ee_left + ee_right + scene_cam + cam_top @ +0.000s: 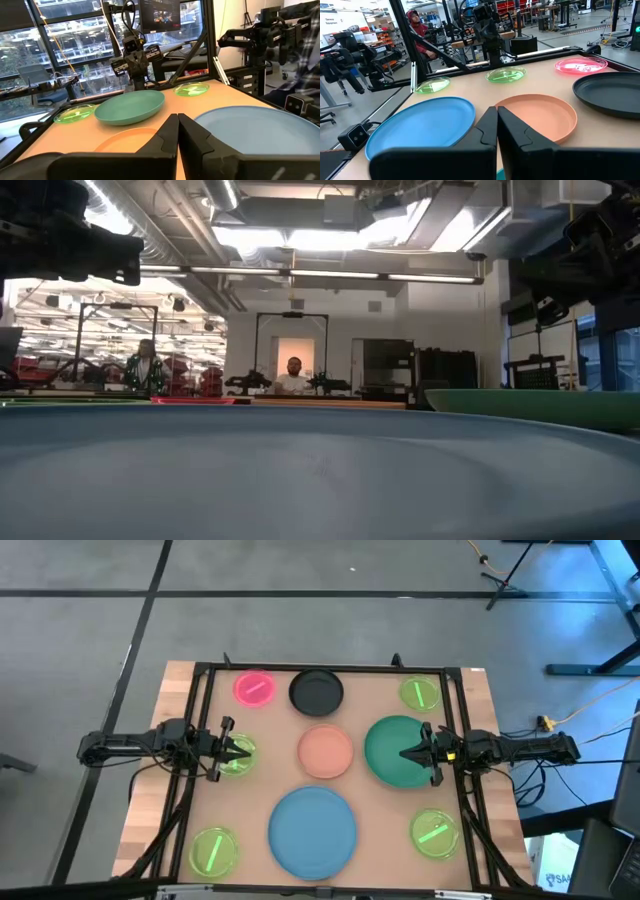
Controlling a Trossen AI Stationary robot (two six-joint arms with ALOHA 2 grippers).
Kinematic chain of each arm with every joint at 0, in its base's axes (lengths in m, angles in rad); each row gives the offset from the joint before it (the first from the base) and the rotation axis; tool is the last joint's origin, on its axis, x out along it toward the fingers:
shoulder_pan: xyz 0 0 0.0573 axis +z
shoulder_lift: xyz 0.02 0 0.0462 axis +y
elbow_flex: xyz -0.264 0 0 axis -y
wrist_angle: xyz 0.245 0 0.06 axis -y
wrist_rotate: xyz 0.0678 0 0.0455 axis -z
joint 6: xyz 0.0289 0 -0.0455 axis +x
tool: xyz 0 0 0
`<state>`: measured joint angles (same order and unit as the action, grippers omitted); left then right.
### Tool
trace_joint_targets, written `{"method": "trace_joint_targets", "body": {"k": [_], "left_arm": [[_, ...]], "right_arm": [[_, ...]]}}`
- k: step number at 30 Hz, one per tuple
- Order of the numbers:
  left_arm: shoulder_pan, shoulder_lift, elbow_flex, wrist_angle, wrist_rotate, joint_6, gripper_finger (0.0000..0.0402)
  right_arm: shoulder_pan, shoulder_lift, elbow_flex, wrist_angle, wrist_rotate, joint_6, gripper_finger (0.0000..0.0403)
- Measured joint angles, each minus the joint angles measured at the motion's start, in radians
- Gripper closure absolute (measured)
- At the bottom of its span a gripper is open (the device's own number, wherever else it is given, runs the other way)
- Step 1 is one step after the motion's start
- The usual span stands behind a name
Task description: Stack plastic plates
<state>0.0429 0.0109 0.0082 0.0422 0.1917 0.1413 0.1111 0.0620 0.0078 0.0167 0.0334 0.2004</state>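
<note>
All plates lie flat and apart on the table. A large blue plate [313, 830] is near the near edge, a salmon one [326, 751] in the middle, and a dark green one [392, 765] to its right. Black [316, 691] and pink [254, 688] plates sit at the far edge. Several small neon-green plates [213, 850] [435, 833] [420, 693] lie around them. My left gripper [240, 750] is shut and hovers over another neon-green plate [236, 764]. My right gripper [405, 752] is shut and hovers over the dark green plate [130, 107]. Both point toward the salmon plate [540, 115].
A black frame [330, 668] runs around the table's edges. Bare tabletop [270, 755] shows between the plates. In the low view the blue plate [320, 470] fills the foreground. People [292, 375] are in the room beyond the table, and one [417, 30] is close by.
</note>
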Motion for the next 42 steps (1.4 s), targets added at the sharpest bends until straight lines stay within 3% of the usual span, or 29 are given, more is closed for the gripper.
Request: {"method": "trace_joint_targets", "body": {"k": [24,34,42], "left_arm": [[0.0,0.0,0.0,0.014,-0.006,0.024,0.0399],[-0.001,0.0,0.0,0.168,-0.017,0.008,0.0399],[-0.001,0.0,0.0,0.405,-0.003,-0.164,0.0399]], "right_arm": [[0.0,0.0,0.0,0.0,0.0,0.0,0.04],[0.0,0.0,-0.001,0.062,0.016,-0.07,0.04],[0.0,0.0,-0.001,0.135,0.053,-0.078,0.04]]}}
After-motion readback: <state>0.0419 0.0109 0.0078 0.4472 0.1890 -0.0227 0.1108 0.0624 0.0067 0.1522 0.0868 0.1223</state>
